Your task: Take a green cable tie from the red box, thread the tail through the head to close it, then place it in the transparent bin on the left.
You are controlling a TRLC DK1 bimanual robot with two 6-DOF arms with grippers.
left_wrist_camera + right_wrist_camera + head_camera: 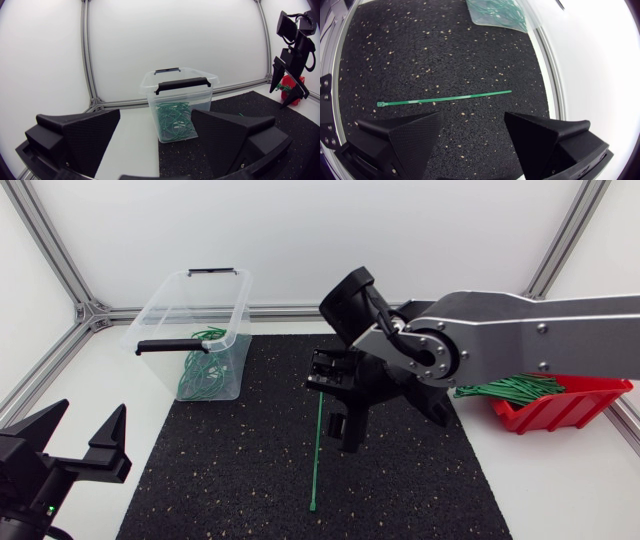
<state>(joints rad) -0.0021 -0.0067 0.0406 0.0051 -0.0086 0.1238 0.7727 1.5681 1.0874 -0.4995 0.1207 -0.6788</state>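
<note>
Your left gripper (90, 420) sits off the left edge of the black mat (230, 470), fingers spread wide, nothing between them; beyond it stands the transparent bin (215, 305), a tangle of looped ties (205, 370) inside; mid-mat, one green cable tie (317, 450) lies flat and straight, nothing gripping it; your right gripper (473, 117) hangs over its far end, fingers apart; the red box (545, 418) at the right holds spare ties (505, 388).
</note>
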